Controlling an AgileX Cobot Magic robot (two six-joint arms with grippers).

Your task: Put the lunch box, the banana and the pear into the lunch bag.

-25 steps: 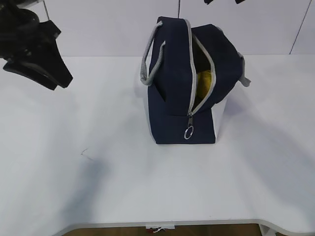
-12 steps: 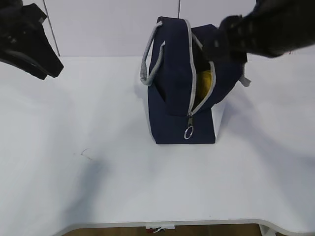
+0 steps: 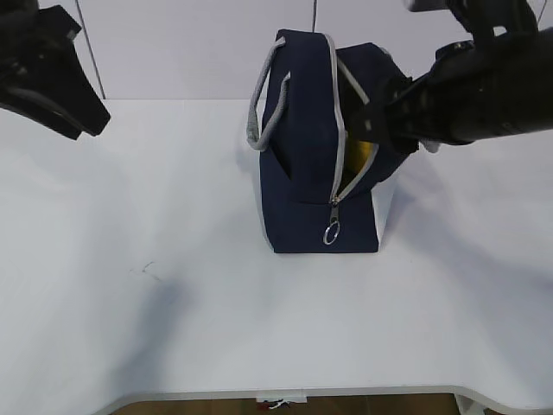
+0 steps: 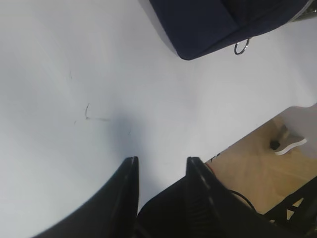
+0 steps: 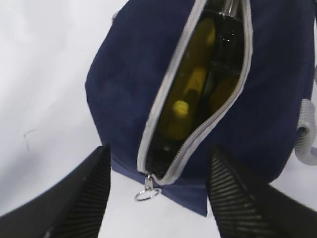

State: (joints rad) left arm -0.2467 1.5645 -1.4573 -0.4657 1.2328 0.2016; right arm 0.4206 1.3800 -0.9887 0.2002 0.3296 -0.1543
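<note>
Bright, even light washes the white table [image 3: 173, 328] nearly featureless. Soft grey shadows spread around the lunch bag [image 3: 302, 173] (its open interior is dim), and nearby arms blur.

A plain white table [image 3: 173, 328] fills most of the exterior view, its front edge rounded at the lower corners. A small dark scratch mark [image 3: 147, 270] sits on the surface toward the left front; the left wrist view shows it as a thin hooked line [image 4: 88, 112]. Behind the table stands a pale wall [image 3: 173, 43] with thin vertical seams. Past the table's edge lies a wooden floor [image 4: 257, 163], and on it rests a white shoe-like object [image 4: 290, 144].
</note>
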